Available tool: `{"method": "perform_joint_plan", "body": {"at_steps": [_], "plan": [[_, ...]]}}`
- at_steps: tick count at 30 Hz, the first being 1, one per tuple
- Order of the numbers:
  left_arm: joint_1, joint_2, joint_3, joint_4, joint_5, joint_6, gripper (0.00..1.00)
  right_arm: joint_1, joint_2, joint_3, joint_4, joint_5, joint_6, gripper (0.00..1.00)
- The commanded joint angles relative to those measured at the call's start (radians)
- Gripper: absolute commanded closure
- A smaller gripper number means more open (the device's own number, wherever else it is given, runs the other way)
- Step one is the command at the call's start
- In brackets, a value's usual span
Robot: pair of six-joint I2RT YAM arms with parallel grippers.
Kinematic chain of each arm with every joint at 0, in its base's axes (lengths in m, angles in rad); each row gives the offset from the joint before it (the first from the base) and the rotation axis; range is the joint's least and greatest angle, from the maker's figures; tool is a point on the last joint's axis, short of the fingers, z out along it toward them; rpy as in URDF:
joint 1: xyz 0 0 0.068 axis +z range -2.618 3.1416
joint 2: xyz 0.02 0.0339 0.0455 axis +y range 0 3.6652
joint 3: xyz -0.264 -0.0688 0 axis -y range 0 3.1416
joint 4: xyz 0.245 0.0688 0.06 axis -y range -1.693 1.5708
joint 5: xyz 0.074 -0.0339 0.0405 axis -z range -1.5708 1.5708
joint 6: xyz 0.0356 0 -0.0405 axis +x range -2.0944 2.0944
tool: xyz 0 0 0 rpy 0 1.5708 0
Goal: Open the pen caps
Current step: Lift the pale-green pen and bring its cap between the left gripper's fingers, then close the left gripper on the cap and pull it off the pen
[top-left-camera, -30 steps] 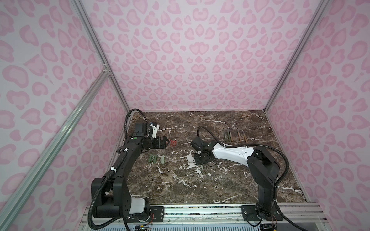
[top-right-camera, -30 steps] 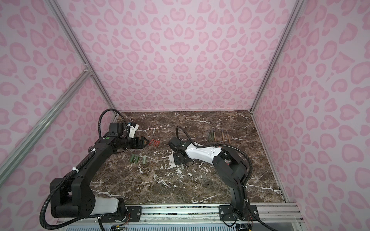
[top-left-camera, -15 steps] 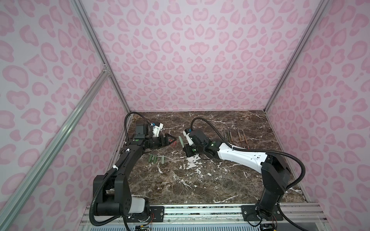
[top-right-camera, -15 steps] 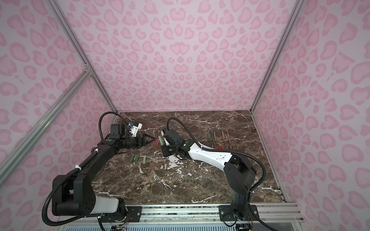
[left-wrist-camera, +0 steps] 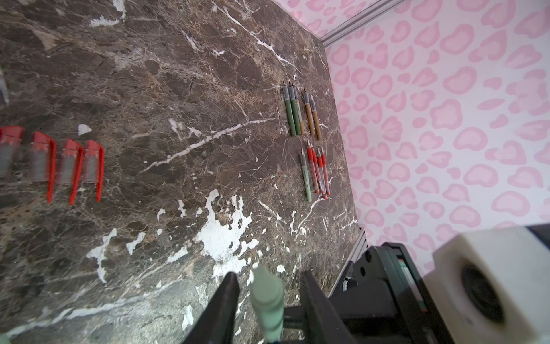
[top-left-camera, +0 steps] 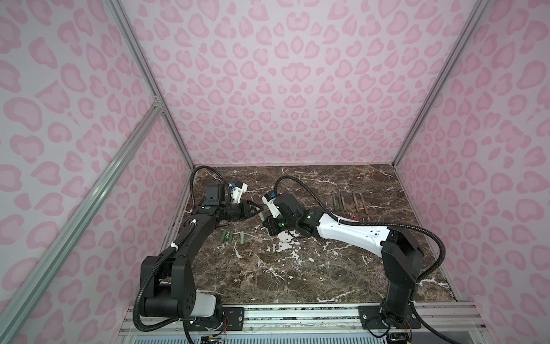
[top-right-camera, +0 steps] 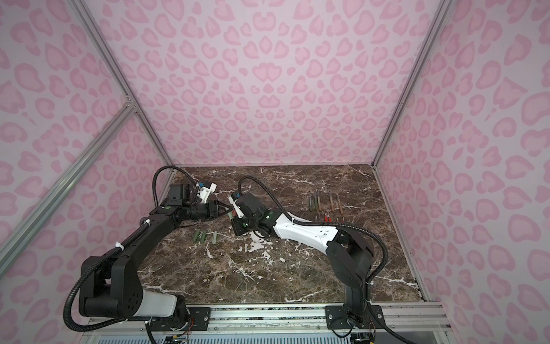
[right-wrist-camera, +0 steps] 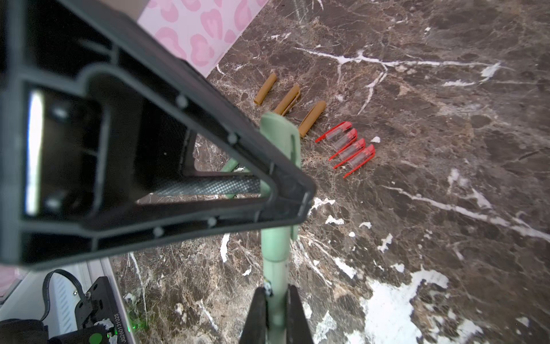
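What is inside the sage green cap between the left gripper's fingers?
The front end of the sage green pen, held by the right gripper, goes into the sage green cap. The pen's tip cannot be seen: the opaque cap covers it.

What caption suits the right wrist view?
Right gripper holds green pen, cap behind the left gripper; tan caps and red caps lie beyond.

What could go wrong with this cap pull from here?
The left gripper has its jaws flanking the green cap with gaps both sides; pulling before they clamp could slip off.
The right gripper is shut on the green pen by its barrel; a hard pull might slide it out.
A dropped pen could scatter the red caps lying nearby.
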Motion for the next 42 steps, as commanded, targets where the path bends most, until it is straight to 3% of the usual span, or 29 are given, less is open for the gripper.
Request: {"method": "perform_joint_plan", "body": {"at_steps": [1,4,7,10,12,13,18,30,37,42], "plan": [[-0.001,0.005,0.010,0.025,0.012,0.005,0.81,0.002,0.013,0.011,0.035,-0.013,-0.011,0.99],[0.001,0.004,0.013,0.023,0.011,0.007,0.96,0.002,0.017,0.016,0.036,-0.015,-0.014,0.98],[0.000,-0.002,0.013,0.020,0.010,0.010,0.96,0.003,0.023,0.023,0.034,-0.017,-0.015,0.93],[0.001,-0.008,0.012,0.019,0.009,0.012,0.96,0.002,0.034,0.029,0.032,-0.016,-0.012,0.78],[0.000,-0.011,0.011,0.018,0.010,0.011,0.96,0.002,0.041,0.033,0.033,-0.018,-0.009,0.74],[0.000,-0.014,0.010,0.018,0.011,0.010,0.96,0.002,0.045,0.034,0.035,-0.018,-0.008,0.75],[0.002,-0.019,0.013,0.007,-0.002,0.025,0.96,0.002,0.054,0.030,0.026,-0.023,-0.013,1.00],[0.085,-0.038,0.047,-0.015,-0.069,0.035,0.96,0.003,-0.070,-0.270,0.086,-0.009,0.015,1.00],[0.088,-0.015,0.046,-0.030,-0.101,0.066,0.96,-0.019,-0.114,-0.323,0.080,0.006,0.010,1.00],[0.077,0.019,0.017,-0.121,-0.237,0.138,0.97,-0.073,-0.154,-0.350,0.063,0.037,0.039,1.00]]}}
